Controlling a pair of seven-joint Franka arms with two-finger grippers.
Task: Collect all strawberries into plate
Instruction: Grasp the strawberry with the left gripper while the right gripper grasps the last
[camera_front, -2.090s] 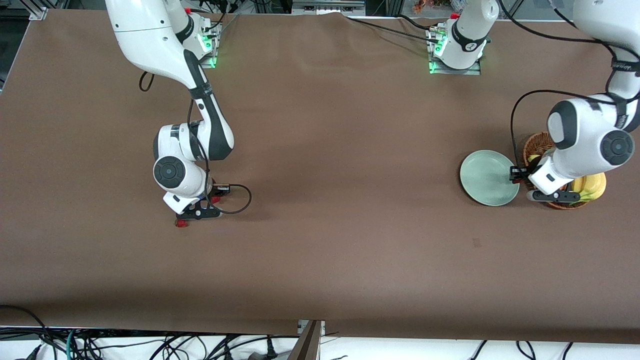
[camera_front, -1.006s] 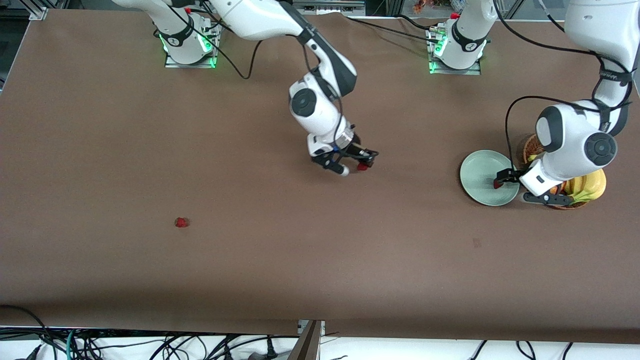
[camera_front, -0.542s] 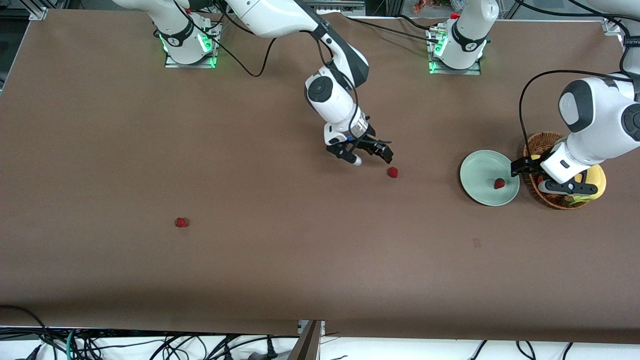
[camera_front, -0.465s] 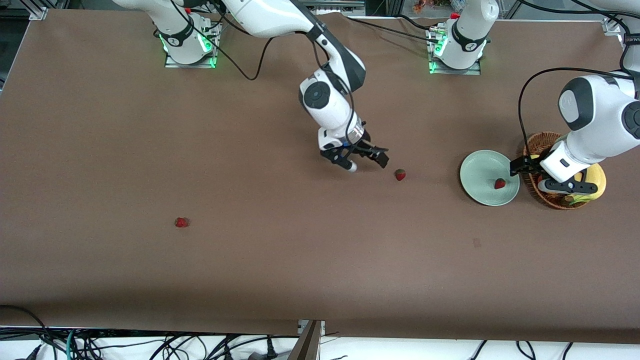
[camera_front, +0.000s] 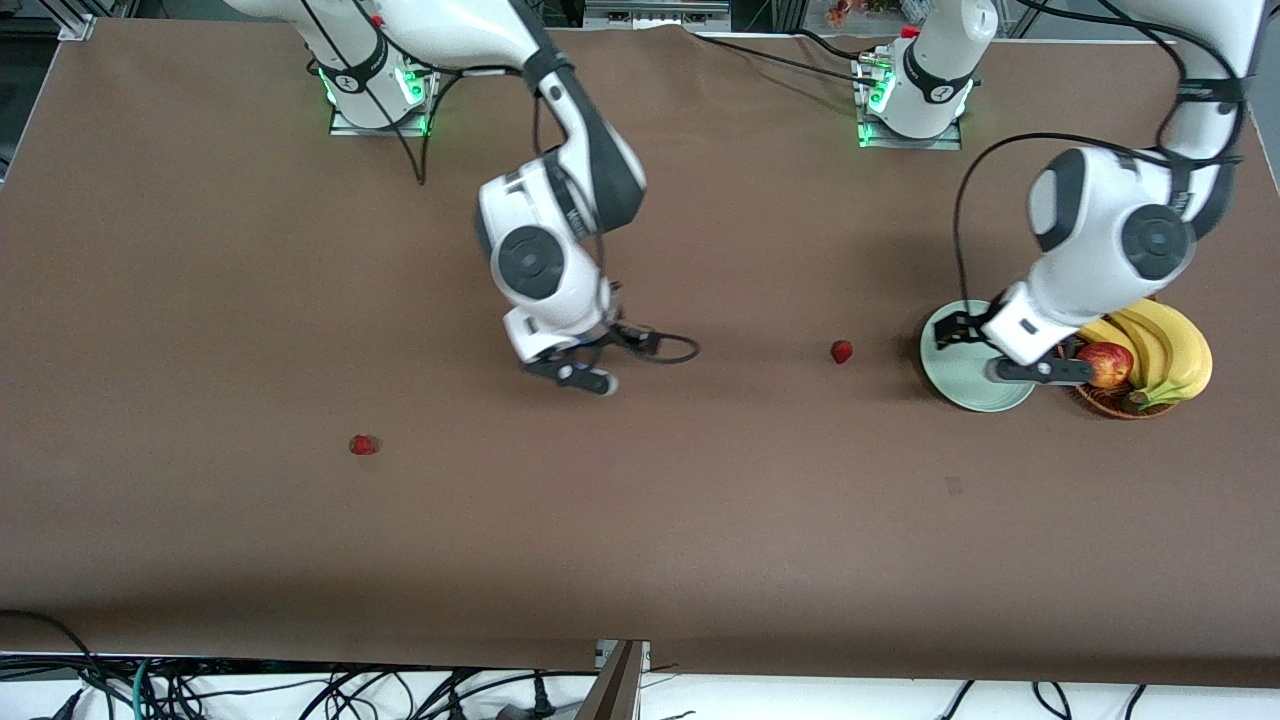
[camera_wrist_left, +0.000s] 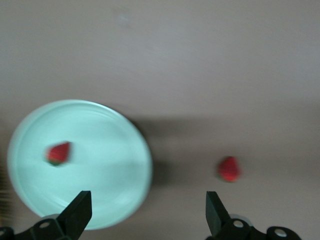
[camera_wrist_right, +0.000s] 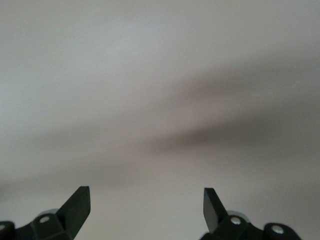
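One strawberry (camera_front: 842, 351) lies on the table between the two grippers, a short way from the pale green plate (camera_front: 960, 388). Another strawberry (camera_front: 363, 444) lies toward the right arm's end, nearer the front camera. My left gripper (camera_front: 992, 350) hangs open over the plate and hides its middle in the front view. The left wrist view shows a strawberry (camera_wrist_left: 59, 153) lying in the plate (camera_wrist_left: 100, 125), the table strawberry (camera_wrist_left: 229, 168) beside it, and the left gripper (camera_wrist_left: 148, 215) empty. My right gripper (camera_front: 605, 360) is open and empty over bare table; the right wrist view shows the right gripper (camera_wrist_right: 146, 210) over blurred tabletop.
A brown wicker basket (camera_front: 1125, 405) stands beside the plate toward the left arm's end, holding bananas (camera_front: 1165, 345) and a red-yellow apple (camera_front: 1105, 364). The two arm bases (camera_front: 915, 100) stand along the table's farthest edge.
My right gripper opened and let go of a strawberry, which rolled toward the plate; that arm then swung back toward its own end. My left gripper shifted from the basket to over the plate.
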